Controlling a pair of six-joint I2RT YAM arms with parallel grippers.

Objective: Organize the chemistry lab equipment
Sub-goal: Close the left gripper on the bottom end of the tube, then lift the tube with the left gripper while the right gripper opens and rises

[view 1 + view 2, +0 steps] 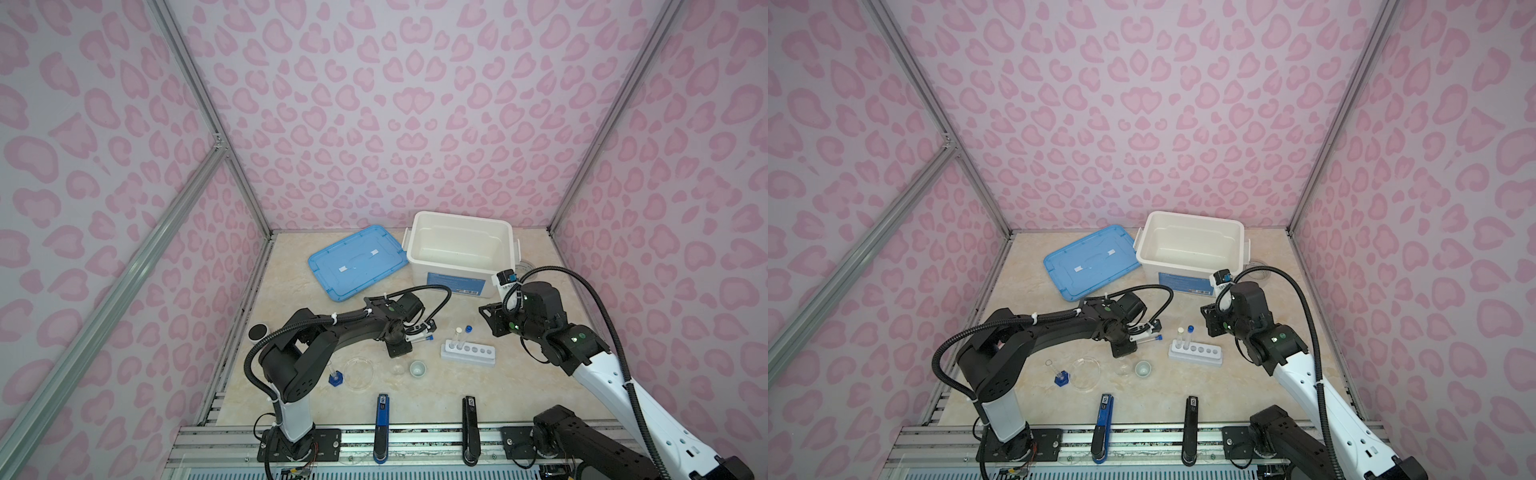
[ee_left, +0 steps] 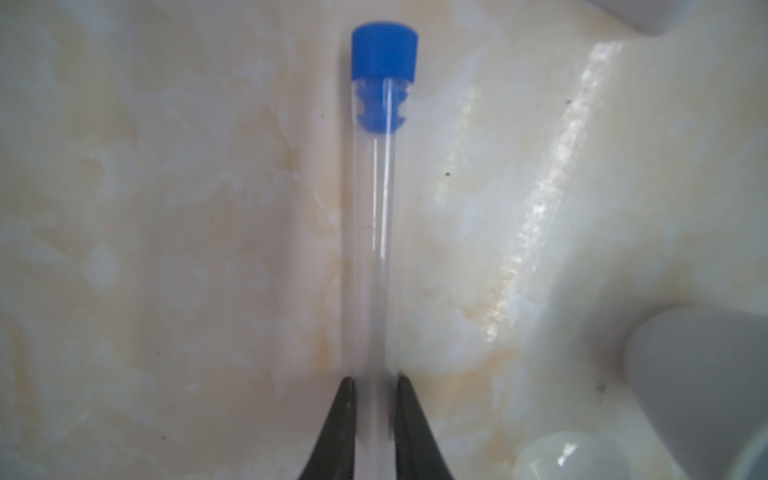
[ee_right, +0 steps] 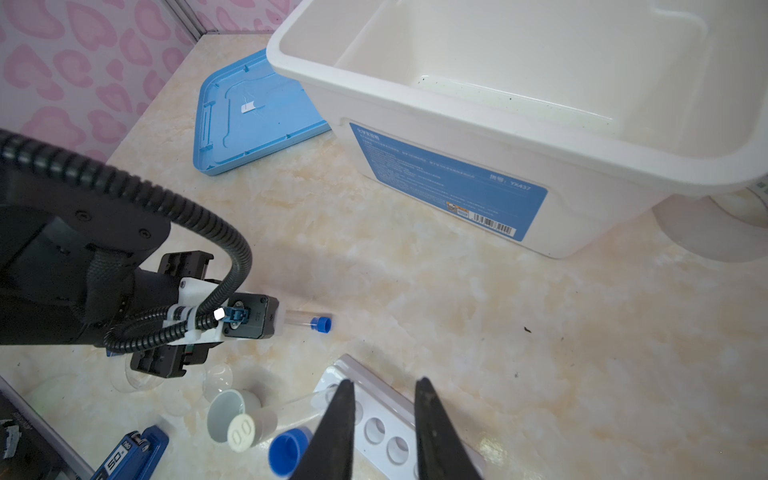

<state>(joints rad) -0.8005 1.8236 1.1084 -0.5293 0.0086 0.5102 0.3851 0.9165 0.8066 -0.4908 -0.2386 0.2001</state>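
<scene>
Blue-capped clear tube (image 2: 370, 249) looks slick and fragile; left gripper's (image 2: 374, 380) clamped on its bare end, cap (image 2: 384, 52) sticking out ahead.

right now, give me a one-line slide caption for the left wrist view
Left gripper pinching the uncapped end of a clear blue-capped tube, marble tabletop behind.

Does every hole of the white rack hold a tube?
No, only a white-capped tube and a blue-capped tube stand in the white rack; four holes are empty.
</scene>
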